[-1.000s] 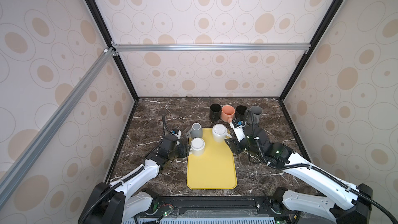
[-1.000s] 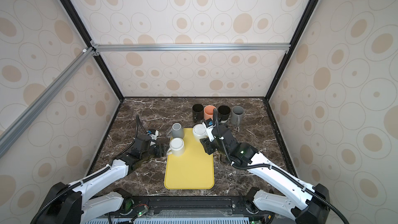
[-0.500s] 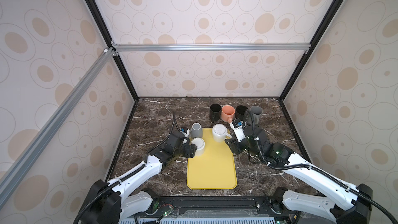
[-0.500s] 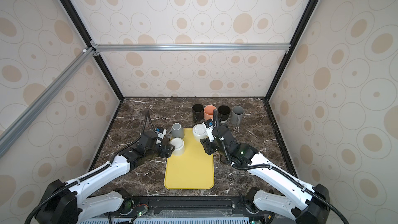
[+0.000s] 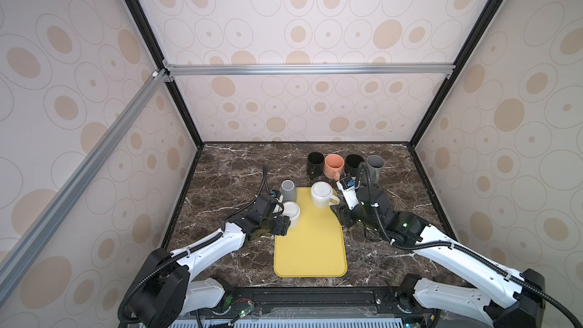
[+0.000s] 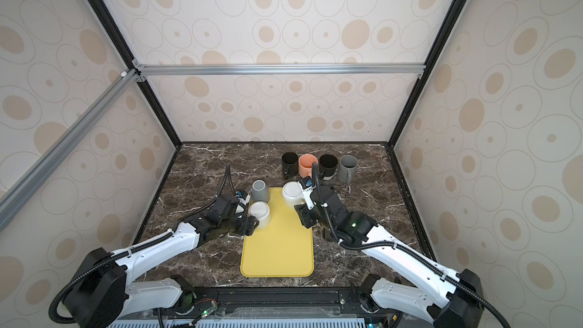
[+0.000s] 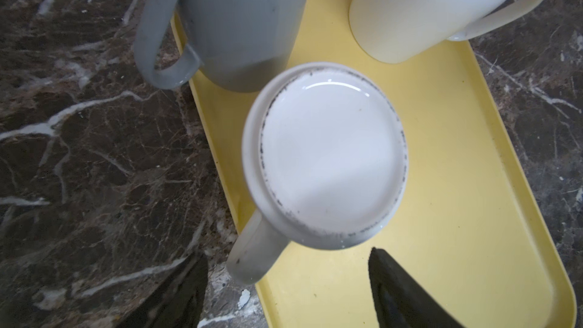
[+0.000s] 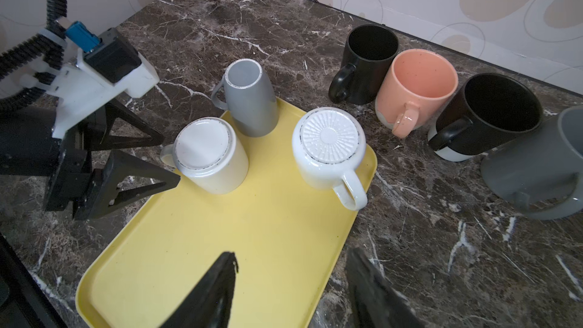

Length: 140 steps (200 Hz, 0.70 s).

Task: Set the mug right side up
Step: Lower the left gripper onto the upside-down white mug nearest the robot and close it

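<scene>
Three mugs stand upside down on the yellow tray. The nearest is a white mug with a smooth base. My left gripper is open at its handle side, one finger on each side of the handle, holding nothing. Behind it stand a grey mug and a ribbed-base white mug. My right gripper hangs open over the tray's right edge, empty.
Several upright mugs line the back of the marble table: black, orange, black and grey. The grey mug's handle sticks out past the tray's left rim. Walls enclose the table on three sides.
My left arm has moved right to the smooth-based white mug, and its jaws have opened wider. The right arm and all the mugs have stayed put.
</scene>
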### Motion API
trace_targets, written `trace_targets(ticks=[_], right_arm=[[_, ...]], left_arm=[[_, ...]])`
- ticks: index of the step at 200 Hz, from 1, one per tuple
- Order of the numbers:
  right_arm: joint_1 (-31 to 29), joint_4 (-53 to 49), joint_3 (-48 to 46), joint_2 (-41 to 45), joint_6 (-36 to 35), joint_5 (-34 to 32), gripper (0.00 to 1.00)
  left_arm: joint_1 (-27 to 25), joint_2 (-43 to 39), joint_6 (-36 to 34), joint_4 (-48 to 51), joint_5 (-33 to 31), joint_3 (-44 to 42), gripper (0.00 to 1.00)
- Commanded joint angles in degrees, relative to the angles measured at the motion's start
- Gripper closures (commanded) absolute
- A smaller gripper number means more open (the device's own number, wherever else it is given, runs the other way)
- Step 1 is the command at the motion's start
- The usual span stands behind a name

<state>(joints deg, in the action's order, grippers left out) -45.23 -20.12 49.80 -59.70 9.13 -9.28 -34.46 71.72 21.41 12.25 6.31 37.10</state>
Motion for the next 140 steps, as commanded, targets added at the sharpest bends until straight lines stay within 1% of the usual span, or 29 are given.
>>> trace_targets(ticks=[1,38,83,104,128,140], right_arm=[[0.30,0.83,-0.58,1.19,-0.33,-1.16,0.41],[0.25,0.75,-0.60,1.25,-0.08,-1.13,0.41],[0.28,0.86,-0.66,1.34,0.33,-0.98,0.41],[0.24,1.04,-0.58,1.17,0.38,-1.00,0.41],[0.30,1.22,-0.70,0.90,0.47,-0.82,0.41],[0.31,1.14,-0.58,0.74,0.44,-0.71,0.41]], left_arm=[[-0.40,0.88,-1.55,-1.37,0.81,2.23,0.20],[-1.43,2.56,-1.41,-1.84,1.43,2.26,0.24],[-3.86,2.10,-0.42,-0.74,2.77,2.32,0.32],[-4.07,2.64,0.14,0.27,1.21,2.44,0.32],[-4.03,3.98,-0.07,1.80,-2.99,3.67,0.33],[-4.08,5.87,-0.89,3.69,-4.65,5.39,0.35]])
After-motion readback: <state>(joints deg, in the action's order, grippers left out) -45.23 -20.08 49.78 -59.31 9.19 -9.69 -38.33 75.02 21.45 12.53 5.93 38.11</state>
